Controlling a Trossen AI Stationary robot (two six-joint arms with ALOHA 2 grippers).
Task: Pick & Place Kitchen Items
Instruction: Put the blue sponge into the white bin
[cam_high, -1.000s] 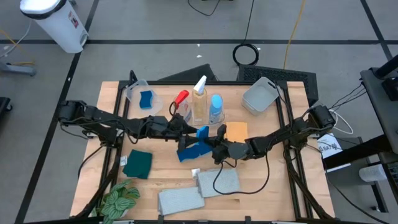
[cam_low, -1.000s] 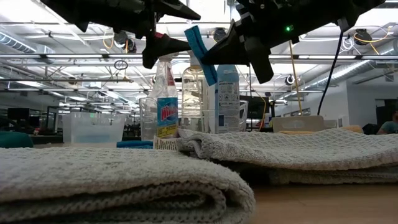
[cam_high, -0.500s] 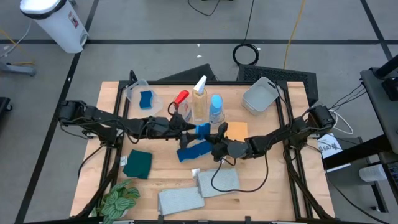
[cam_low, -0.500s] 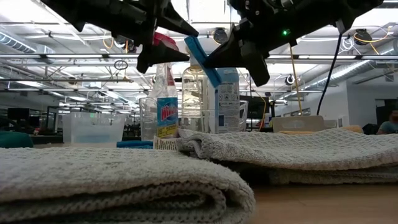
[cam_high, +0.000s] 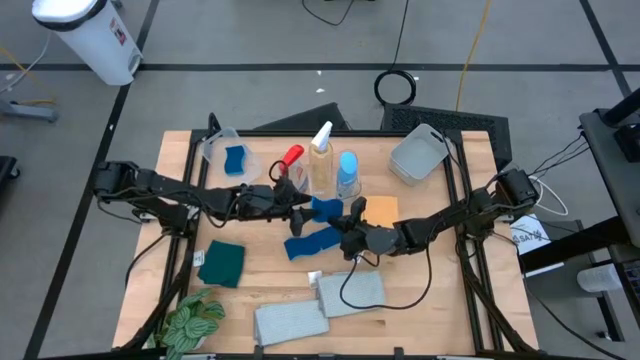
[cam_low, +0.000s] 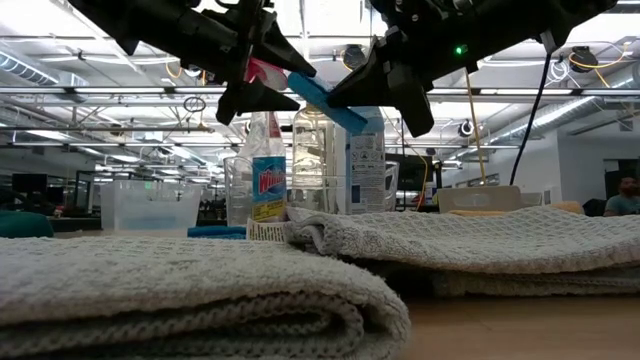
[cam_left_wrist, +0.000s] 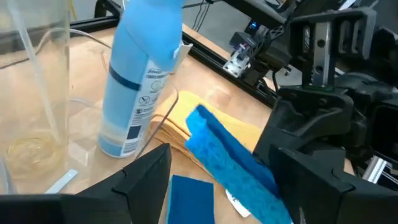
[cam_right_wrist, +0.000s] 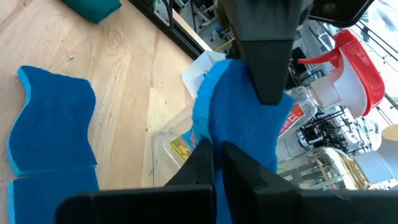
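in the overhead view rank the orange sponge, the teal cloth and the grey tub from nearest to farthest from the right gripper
Measured from the right gripper, mid-table:
1. Orange sponge, just behind it, toward the right side.
2. Grey tub, at the back right.
3. Teal cloth, far across on the left, toward the front.

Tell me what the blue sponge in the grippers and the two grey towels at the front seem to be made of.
Blue sponge: looks like thick, spongy foam with a scouring side; it sticks out stiffly from the right gripper, though the exact material is unclear. Grey towels: seemingly cotton terry or waffle knit, with a nubby looped texture and thick folded edges.
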